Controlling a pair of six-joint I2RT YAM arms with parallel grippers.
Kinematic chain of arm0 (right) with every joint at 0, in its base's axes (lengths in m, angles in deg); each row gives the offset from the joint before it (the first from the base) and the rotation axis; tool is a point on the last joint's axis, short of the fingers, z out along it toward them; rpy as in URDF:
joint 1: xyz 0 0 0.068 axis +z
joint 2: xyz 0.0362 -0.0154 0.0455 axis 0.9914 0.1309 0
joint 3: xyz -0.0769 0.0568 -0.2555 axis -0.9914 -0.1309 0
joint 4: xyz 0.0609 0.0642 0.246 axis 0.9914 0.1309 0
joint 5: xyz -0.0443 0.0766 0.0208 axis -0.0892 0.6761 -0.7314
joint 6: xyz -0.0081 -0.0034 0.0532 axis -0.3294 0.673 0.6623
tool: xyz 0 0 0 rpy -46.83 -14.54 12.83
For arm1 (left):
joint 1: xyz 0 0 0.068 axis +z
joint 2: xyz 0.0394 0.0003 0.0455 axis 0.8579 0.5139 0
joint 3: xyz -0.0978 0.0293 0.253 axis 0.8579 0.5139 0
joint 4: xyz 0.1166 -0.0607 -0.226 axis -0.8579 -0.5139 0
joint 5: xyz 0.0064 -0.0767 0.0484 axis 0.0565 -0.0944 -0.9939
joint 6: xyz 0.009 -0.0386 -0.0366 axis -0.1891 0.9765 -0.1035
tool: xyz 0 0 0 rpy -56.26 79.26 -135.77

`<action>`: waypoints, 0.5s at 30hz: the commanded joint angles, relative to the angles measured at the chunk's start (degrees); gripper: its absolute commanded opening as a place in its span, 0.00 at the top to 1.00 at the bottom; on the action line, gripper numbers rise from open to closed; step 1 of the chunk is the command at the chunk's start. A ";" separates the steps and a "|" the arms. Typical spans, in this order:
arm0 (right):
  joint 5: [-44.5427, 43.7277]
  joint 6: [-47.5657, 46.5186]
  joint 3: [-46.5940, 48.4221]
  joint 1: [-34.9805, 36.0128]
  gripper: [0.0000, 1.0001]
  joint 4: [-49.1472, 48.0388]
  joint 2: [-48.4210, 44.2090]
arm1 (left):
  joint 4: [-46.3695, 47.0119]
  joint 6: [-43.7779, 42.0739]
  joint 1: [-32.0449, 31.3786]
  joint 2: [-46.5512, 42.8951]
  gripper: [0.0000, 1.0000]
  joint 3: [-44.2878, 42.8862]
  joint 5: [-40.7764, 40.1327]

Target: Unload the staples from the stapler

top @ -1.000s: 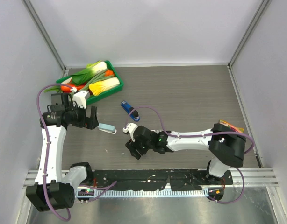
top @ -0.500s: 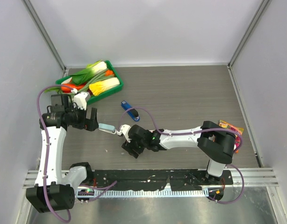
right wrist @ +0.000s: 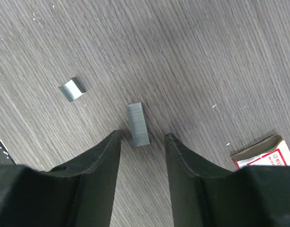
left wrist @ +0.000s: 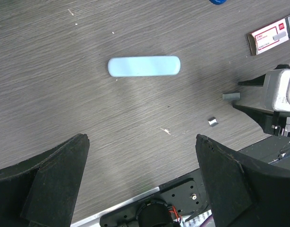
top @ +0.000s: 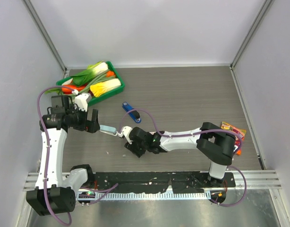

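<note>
The pale blue stapler lies flat and closed on the wood table. My left gripper hovers just left of it, wide open and empty. In the right wrist view a short grey strip of staples lies on the table. My right gripper is low over it, open, with a finger on each side of the strip's near end and a small gap to each. A smaller staple piece lies loose nearby.
A green tray of toy vegetables sits at the back left. A small dark blue object lies behind the right gripper. A red-and-white box lies to the right. The black mounting rail runs along the near edge.
My right gripper has slid a little left, toward the stapler, and its jaws have narrowed around the staple strip. The left arm and the stapler have not moved.
</note>
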State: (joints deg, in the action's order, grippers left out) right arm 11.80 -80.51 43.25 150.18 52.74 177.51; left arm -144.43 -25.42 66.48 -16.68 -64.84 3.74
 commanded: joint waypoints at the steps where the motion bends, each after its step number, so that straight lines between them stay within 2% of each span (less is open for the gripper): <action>1: -0.46 0.44 1.65 -0.03 0.56 -0.43 0.68 | -0.20 -1.43 0.16 -1.09 0.00 -2.00 1.28; 5: -0.20 2.02 1.30 -0.03 0.68 -0.08 -0.11 | 0.41 -1.78 0.16 -1.27 0.00 -1.91 1.45; 7: -0.20 3.16 1.30 -0.03 0.78 -0.07 -0.46 | 0.50 -2.04 0.07 -1.10 0.00 -2.44 2.42; 15: 1.29 6.41 3.32 -0.99 0.91 1.42 -4.05 | 1.64 -5.11 -1.77 -1.27 0.00 -5.25 8.65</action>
State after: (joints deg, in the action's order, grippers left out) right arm 11.38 -76.79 43.49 149.83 53.40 177.46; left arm -144.41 -27.93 66.10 -16.81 -66.47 7.24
